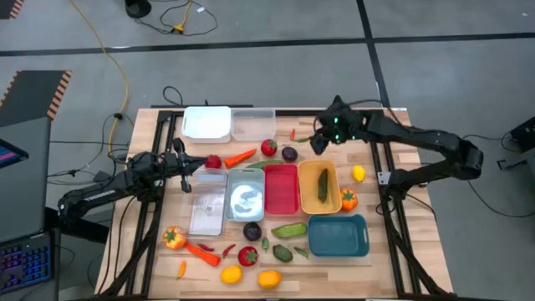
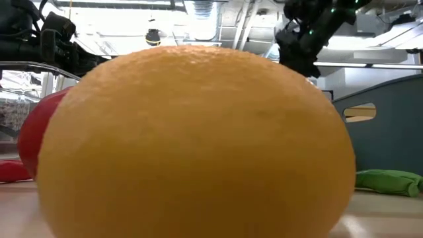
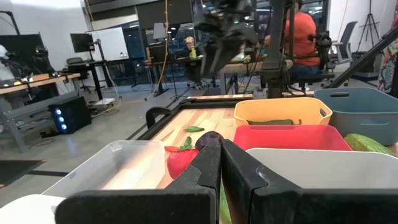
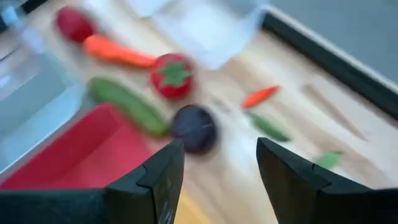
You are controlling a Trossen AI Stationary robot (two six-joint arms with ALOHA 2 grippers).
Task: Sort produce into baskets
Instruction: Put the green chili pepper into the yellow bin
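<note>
Spanning desk: pale wooden slatted desk (image 1: 150, 134) with a dark frame; bare wood lies along its far edge and its right side, while the near edge is crowded with produce.
Baskets: seven rectangular plastic bins in the middle. White bin (image 1: 206, 122) and clear bin (image 1: 253, 124) sit at the far side; a second clear bin (image 1: 207, 203), silver-grey bin (image 1: 245, 195), red bin (image 1: 282, 189) and yellow-orange bin (image 1: 322, 187) stand in a row side by side; teal bin (image 1: 338, 235) sits nearer.
Right end effector: right end effector (image 4: 214, 163) hangs over the far bare strip beyond the yellow-orange bin, fingers parted and holding nothing; below it lie a dark purple plum (image 4: 194, 127), a red tomato (image 4: 172, 75) and a long green cucumber (image 4: 127, 106).
Left end effector: left end effector (image 3: 221, 163) sits raised by the clear bin at the left, fingers pressed together, empty.
Sorted: one green cucumber (image 1: 323, 185) lies in the yellow-orange bin.
Hidden: low view is almost filled by one orange citrus fruit (image 2: 198, 142); the right wrist view is blurred.
Loose count: too small to tell exactly.
</note>
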